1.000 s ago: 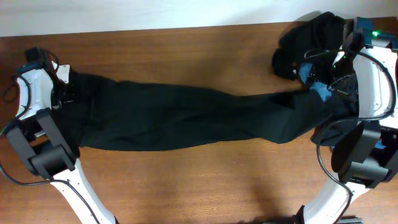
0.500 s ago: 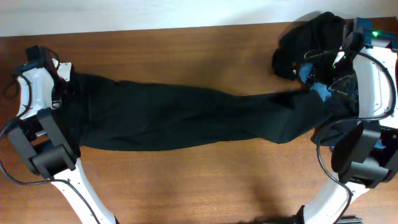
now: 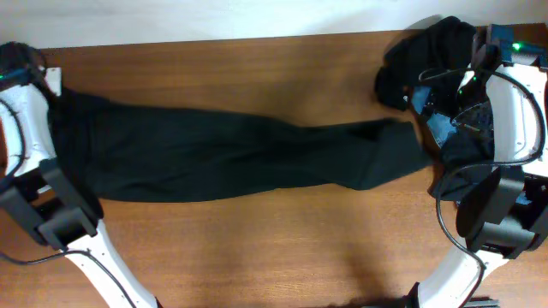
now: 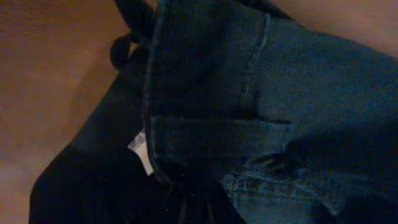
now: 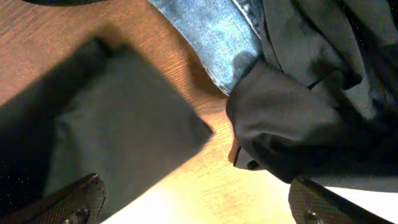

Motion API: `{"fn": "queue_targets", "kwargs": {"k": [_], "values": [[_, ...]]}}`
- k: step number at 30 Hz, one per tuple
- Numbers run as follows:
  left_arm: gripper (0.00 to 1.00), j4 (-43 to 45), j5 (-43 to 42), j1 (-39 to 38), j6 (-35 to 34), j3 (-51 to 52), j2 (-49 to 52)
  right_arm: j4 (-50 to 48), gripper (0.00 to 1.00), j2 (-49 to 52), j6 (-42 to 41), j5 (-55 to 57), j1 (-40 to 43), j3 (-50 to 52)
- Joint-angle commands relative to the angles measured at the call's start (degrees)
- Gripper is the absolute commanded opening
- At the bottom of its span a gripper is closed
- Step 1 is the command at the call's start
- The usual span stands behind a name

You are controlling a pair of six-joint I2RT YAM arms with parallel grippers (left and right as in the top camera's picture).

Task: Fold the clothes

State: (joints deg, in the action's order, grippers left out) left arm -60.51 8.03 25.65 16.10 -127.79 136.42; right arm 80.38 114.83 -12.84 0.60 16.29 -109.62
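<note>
You've got one pair of black trousers [image 3: 231, 158] laid lengthwise across the tabletop [image 3: 257, 248], waistband at the left end and leg ends at the right. There's also one dark heap [image 3: 424, 56] of garments at the far right corner and one blue denim piece [image 3: 441, 128] just beside the leg ends. There are two arms, one at each end. Your left pincer [image 3: 51, 92] is closed down on the trousers' waistband. Its wrist view is mostly dark fabric right up against the lens, so the fingers are buried, with one belt loop [image 4: 211, 134] and one small white label [image 4: 140, 151] showing. Your right pincer [image 5: 199, 211] hangs with its fingers wide apart and nothing between them. It is over bare wood, between the grey-black leg end and a black garment from the heap (denim at the top of that view). The right arm and its cables [image 3: 514, 94] overhang the denim and part of the heap, so you can't count the heap's pieces. The surface is brown wood grain, with a pale wall strip [image 3: 171, 17] along the far edge.
</note>
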Motion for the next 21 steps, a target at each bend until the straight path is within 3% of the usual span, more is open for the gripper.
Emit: {"fn": "queue_targets", "kwargs": {"k": [1,4,8,9,10,12,18,21], "values": [[0.01,-0.2,2.1,1.6,-0.2,-1.6,0.4,-0.2,0.99,0.0,0.4,0.1,0.1,-1.2],[0.01,-0.3,2.3,1.6,-0.3,-1.6,0.4,-0.2,0.99,0.0,0.4,0.1,0.1,-1.2],[0.17,-0.5,5.7,1.8,-6.5,-1.6,0.4,-0.2,0.99,0.0,0.9,0.1,0.1,-0.9],[0.34,-0.7,5.7,1.9,-6.7,-1.6,0.4,-0.3,0.99,0.0,1.2,0.1,0.1,-0.6],[0.62,-1.0,5.7,2.1,-6.8,-1.6,0.4,-0.7,0.99,0.1,1.7,0.0,0.1,-0.2],[0.98,-1.4,5.7,2.2,-7.8,-1.6,0.4,-1.9,0.99,0.3,1.9,-0.6,0.1,0.9],[0.99,-5.2,2.6,2.1,-13.0,-3.6,0.4,-9.9,0.99,1.7,8.7,-11.5,0.1,9.0],[0.99,-9.0,-2.8,2.1,-13.6,-6.7,0.3,-13.4,0.99,2.7,9.7,-14.6,0.1,12.9]]}}
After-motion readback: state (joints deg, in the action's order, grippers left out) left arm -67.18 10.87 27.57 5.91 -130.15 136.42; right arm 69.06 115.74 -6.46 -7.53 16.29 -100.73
